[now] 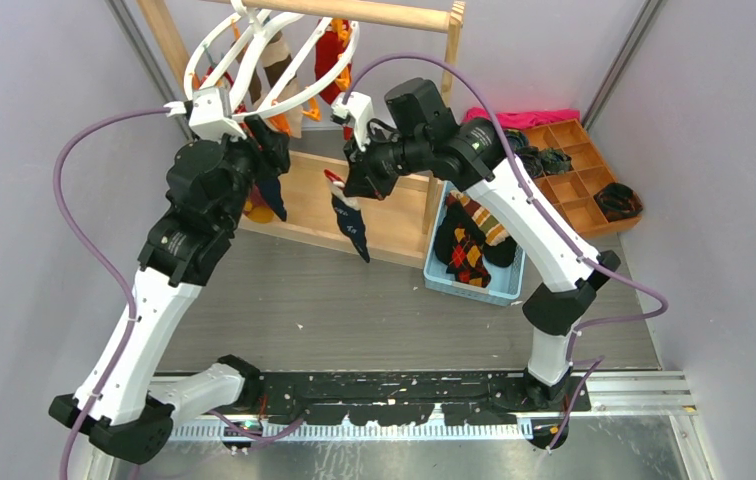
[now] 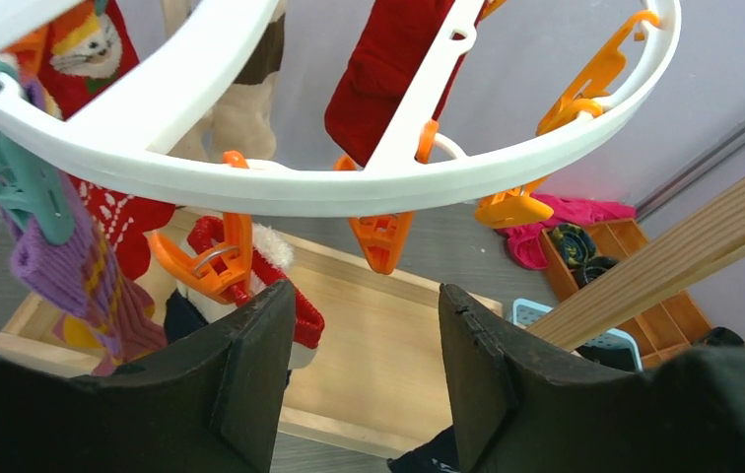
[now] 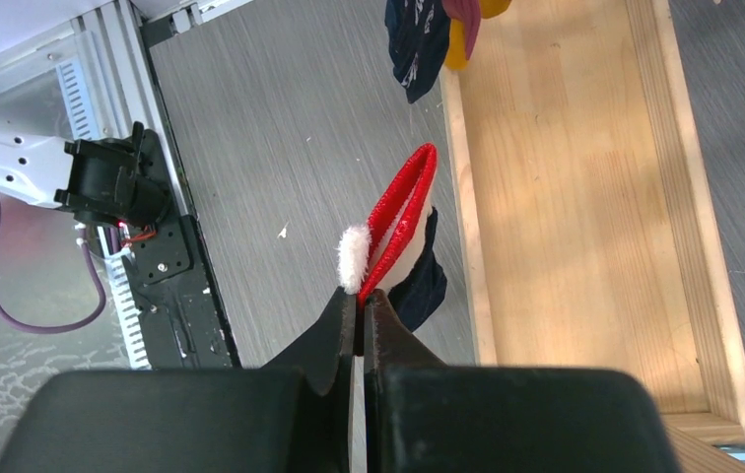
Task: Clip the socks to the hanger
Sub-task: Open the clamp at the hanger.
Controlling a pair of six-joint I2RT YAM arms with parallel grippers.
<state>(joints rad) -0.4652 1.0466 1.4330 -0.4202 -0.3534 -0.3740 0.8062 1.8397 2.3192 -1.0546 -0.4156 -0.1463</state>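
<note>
A white round hanger (image 1: 254, 60) with orange clips hangs from the wooden rack, and several socks are clipped to it. My left gripper (image 2: 367, 325) is open just below the hanger ring (image 2: 349, 192), under an empty orange clip (image 2: 380, 239). To its left, another orange clip (image 2: 206, 266) holds a red-and-white cuffed sock (image 2: 290, 301). My right gripper (image 3: 361, 301) is shut on the red cuff of a navy sock (image 3: 403, 212). That sock (image 1: 351, 218) dangles over the rack's base, to the right of the hanger.
The wooden rack base (image 1: 394, 215) lies under the hanger, with its top rod (image 1: 374, 12) above. A blue basket (image 1: 509, 290) holding more socks stands to the right. Behind it are an orange divided tray (image 1: 579, 175) and a pink cloth (image 1: 524, 117).
</note>
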